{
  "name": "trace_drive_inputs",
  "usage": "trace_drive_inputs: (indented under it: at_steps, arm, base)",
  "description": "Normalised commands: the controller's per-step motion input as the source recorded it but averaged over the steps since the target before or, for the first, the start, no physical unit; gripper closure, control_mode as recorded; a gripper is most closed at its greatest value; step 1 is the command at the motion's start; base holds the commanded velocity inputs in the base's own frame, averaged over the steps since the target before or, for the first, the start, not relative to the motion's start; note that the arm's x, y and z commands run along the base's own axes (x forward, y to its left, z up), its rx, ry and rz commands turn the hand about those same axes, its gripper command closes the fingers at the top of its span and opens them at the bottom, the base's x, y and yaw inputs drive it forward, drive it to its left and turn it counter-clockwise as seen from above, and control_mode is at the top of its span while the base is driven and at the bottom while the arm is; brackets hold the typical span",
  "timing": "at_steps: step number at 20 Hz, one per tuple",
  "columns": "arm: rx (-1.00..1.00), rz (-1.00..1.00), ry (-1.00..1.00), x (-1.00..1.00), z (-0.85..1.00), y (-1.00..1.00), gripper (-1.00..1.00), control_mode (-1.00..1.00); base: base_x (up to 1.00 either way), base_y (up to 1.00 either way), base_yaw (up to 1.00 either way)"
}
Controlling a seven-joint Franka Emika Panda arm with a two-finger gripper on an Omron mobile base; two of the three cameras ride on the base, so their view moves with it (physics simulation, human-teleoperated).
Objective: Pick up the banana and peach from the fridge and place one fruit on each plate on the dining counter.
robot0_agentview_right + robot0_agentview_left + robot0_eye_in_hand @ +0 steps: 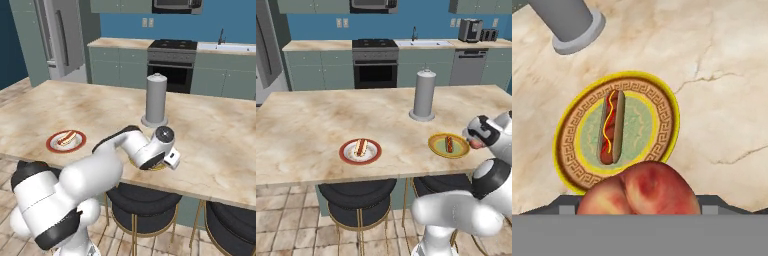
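Observation:
In the hand view the peach point(639, 190), round and reddish-orange, sits low in the middle with my gripper shut on it; the fingertips are hidden behind it. My gripper point(472, 140) hovers with the peach point(475, 144) at the near right edge of the yellow plate point(434, 142) point(572, 130) on the dining counter point(306, 125) point(220, 135). The red-rimmed plate point(346, 156) point(52, 145) lies further left. The fridge point(60, 35) stands shut at the back left. The banana is out of view.
A hot dog lies on each plate point(360, 146) point(611, 127). A grey paper-towel holder point(424, 95) point(155, 100) stands just behind the yellow plate. Black stools point(358, 197) point(142, 202) sit under the counter's near edge. Oven and sink line the back wall.

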Motion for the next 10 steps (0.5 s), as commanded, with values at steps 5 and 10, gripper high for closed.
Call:
trace_drive_inputs:
  at_steps: [5, 10]
  arm:
    - [0.0, 0.21, 0.1, 0.74, -0.39, -0.01, 1.0, -1.0]
    - [0.0, 0.21, 0.1, 0.65, -0.39, -0.2, 1.0, -1.0]
  base:
    - [0.0, 0.0, 0.0]
    - [0.0, 0.0, 0.0]
